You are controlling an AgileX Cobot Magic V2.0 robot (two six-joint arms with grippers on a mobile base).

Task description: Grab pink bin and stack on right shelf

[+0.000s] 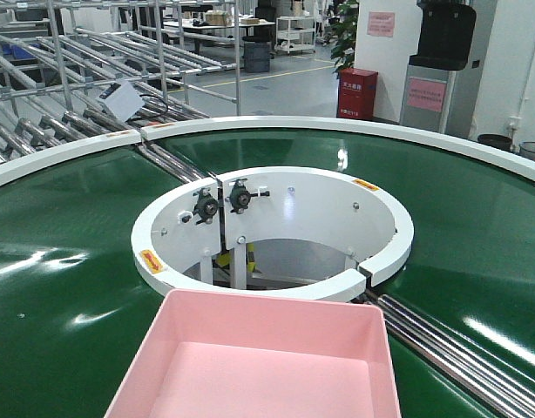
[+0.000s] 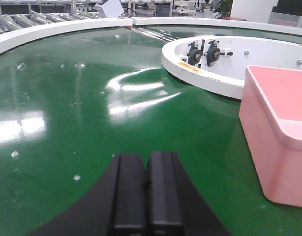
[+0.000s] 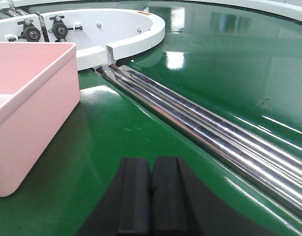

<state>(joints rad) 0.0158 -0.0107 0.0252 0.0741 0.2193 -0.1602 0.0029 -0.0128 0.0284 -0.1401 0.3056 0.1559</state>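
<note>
The bin lies at 2 o'clock from the left jaws and 10 o'clock from the right jaws; both pairs are closed, empty, about equally near.

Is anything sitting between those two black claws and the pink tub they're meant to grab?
Nothing visible does. Only bare green belt lies between the left gripper and the pink bin, and likewise for the right gripper. The steel rollers run on the right gripper's far side. The right shelf is not in view.
</note>
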